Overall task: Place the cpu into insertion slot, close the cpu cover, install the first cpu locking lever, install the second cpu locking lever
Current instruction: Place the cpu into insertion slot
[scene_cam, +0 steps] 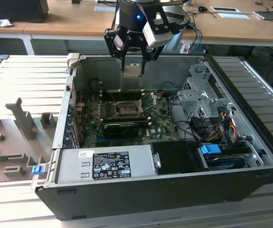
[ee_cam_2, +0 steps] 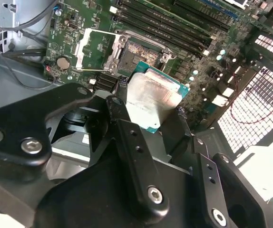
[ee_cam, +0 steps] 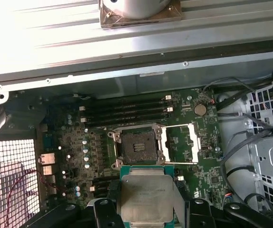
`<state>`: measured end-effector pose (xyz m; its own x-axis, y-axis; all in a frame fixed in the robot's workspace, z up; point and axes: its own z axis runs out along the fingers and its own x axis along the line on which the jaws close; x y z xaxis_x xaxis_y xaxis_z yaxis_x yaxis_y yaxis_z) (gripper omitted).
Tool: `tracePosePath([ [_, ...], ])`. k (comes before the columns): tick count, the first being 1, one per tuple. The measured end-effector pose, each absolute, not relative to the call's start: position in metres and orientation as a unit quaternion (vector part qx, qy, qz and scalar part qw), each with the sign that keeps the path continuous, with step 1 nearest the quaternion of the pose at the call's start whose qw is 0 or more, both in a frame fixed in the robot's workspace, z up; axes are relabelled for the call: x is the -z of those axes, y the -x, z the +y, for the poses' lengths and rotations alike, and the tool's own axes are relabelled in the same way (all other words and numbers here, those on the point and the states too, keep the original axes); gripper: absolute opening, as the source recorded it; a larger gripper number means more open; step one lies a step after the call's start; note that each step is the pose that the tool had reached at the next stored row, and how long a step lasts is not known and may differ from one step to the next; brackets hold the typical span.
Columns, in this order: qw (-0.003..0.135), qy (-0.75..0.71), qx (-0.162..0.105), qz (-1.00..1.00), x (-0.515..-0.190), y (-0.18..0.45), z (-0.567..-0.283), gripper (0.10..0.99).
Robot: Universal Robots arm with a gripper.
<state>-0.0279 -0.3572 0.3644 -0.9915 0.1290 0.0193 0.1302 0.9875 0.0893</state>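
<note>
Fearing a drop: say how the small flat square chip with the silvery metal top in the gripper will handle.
The small flat silvery-topped chip looks rigid: it sits unbent in the black gripper. Its smooth metal top is probably slippery. Being thin, it is likely light, its green edge perhaps fragile.

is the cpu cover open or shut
Open: the thin silver square metal frame cover lies flipped aside beside the dark square socket, whose centre is bare.

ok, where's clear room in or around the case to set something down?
Free: the insertion slot, uncovered, between the memory slots and the swung-open cpu cover; the ribbed table on the exterior view's left of the case. Crowded: cables beside the drive cage, and the black card next to the slot. The hand grips the cpu.
</note>
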Motion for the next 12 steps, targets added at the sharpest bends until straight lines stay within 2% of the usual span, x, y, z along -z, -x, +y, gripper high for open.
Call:
tracePosePath([
  [12,0.006,0.088,0.045,-0.995,-0.3642,0.028,-0.3572,0.529],
])
